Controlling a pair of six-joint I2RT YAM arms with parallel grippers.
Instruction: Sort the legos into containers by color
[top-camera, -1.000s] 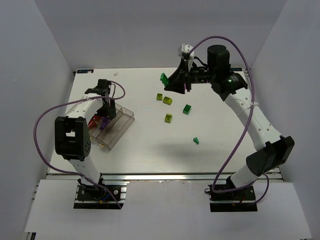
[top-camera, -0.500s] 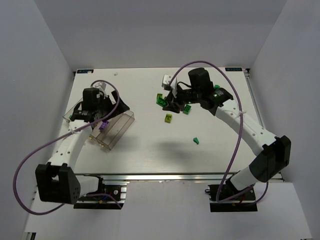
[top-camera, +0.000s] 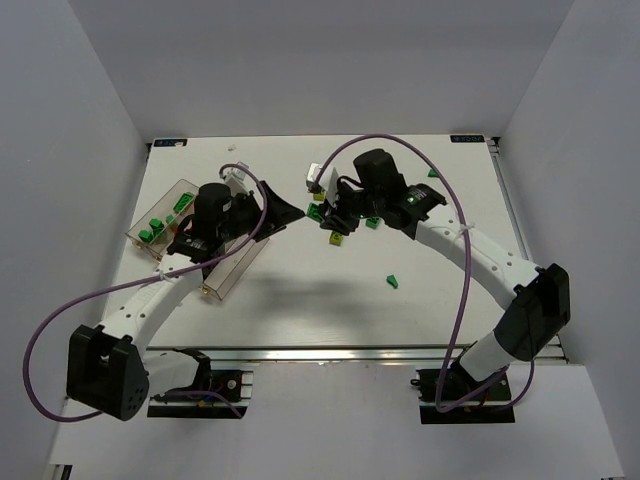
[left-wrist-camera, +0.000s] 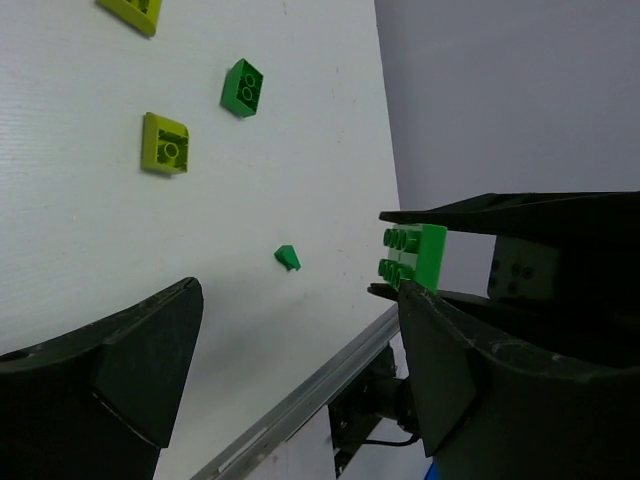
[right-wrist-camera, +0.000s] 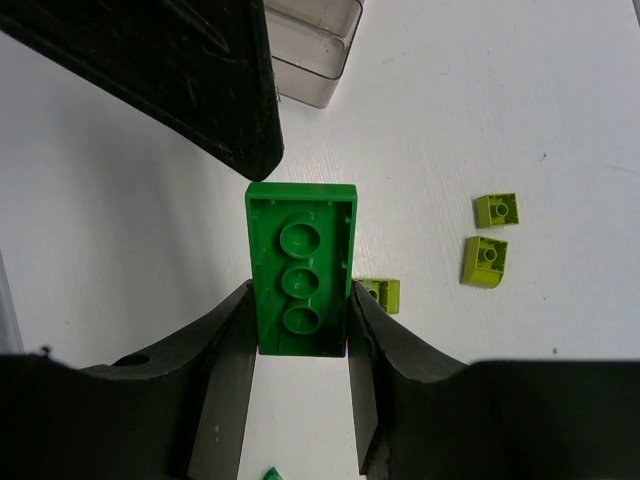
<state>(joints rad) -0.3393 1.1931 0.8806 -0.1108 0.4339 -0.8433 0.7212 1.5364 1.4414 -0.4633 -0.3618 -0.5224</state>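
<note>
My right gripper (right-wrist-camera: 300, 296) is shut on a green two-by-four lego (right-wrist-camera: 301, 268), seen from its hollow underside. The same lego (left-wrist-camera: 415, 255) shows in the left wrist view, poking out between black fingers at the right. My left gripper (left-wrist-camera: 297, 300) is open with nothing between its fingers; one finger (right-wrist-camera: 200, 70) hangs just beyond the held lego. From above, the left gripper (top-camera: 285, 211) and right gripper (top-camera: 325, 212) nearly meet at the table's middle. The clear container tray (top-camera: 235, 268) lies at the left, with green legos (top-camera: 155, 229) in its far compartment.
Loose legos lie on the white table: yellow-green ones (right-wrist-camera: 497, 209) (right-wrist-camera: 485, 262) (right-wrist-camera: 381, 294), a yellow-green one (top-camera: 338, 238), green ones (top-camera: 372, 222) (top-camera: 393, 281). A tray corner (right-wrist-camera: 315, 50) is near the left finger. White walls enclose the table.
My left arm swung slightly rightward over the tray, toward the table's middle. My right arm carried the green lego from the far side leftward and nearer, so the grippers now face each other.
</note>
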